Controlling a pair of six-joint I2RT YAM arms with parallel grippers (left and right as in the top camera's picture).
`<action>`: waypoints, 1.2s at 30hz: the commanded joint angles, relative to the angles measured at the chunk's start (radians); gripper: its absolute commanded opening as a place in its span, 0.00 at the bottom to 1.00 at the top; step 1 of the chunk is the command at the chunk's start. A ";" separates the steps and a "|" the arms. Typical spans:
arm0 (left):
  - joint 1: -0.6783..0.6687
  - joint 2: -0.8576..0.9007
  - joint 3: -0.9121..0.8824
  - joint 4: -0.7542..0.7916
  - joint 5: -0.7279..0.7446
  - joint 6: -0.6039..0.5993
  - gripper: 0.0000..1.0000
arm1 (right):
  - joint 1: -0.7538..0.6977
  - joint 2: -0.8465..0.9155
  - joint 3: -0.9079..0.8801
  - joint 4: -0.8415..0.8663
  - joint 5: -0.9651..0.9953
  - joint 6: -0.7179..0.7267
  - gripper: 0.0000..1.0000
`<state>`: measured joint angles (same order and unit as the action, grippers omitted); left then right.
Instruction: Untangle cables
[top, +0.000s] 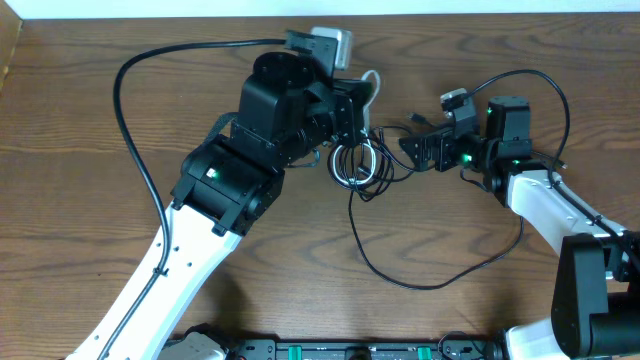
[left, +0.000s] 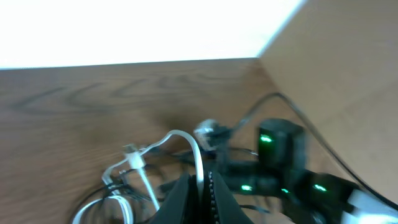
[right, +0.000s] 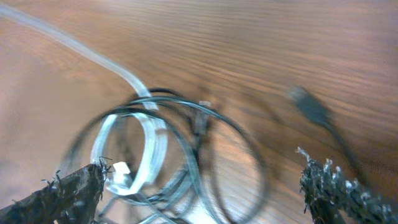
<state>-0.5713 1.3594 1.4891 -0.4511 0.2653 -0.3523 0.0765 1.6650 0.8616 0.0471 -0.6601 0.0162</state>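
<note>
- Table (top: 80, 120): flat brown surface with a wood-grain pattern and a matt finish.
- The cables lie mid-table, between the two arms.
- White cable (left: 180, 135): thin, smooth, round cord. It lies in several flat loops on the table, with one arch rising off the surface.
- Black cables (top: 400, 277): thin and flexible, with loops threaded through and around the white coil. One long strand sweeps out in an open curve toward the near edge, clear of the coil.
- Plug ends: a small white plug (left: 134, 158) sits beside the coil. A dark oblong plug (right: 309, 107) lies apart from the coil and is blurred.
- Left gripper (left: 200, 193): the dark fingers are pressed together, and the arch of the white cable runs down into the seam between them. It is clamped on the white cable, above the coil.
- Right gripper (right: 200, 180): the fingers stand wide apart, with rough, frayed-looking dark tips, one on either side of the coil. It holds nothing; whether it touches a cord cannot be told.
- Thick black cord (top: 130, 130): a heavier cord that curves wide from the left arm, well apart from the tangle.
</note>
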 joint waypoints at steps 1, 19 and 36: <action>0.003 -0.004 0.028 0.031 0.193 0.041 0.07 | 0.006 -0.002 -0.006 0.012 -0.208 -0.053 0.99; 0.003 -0.004 0.028 0.122 0.515 -0.140 0.07 | 0.083 -0.002 -0.006 0.029 -0.213 -0.111 0.99; 0.003 -0.083 0.028 0.145 0.618 -0.144 0.07 | 0.273 0.001 -0.006 0.244 0.261 -0.118 0.96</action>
<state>-0.5713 1.3205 1.4891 -0.3073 0.8597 -0.4976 0.3065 1.6650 0.8589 0.2584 -0.5560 -0.0948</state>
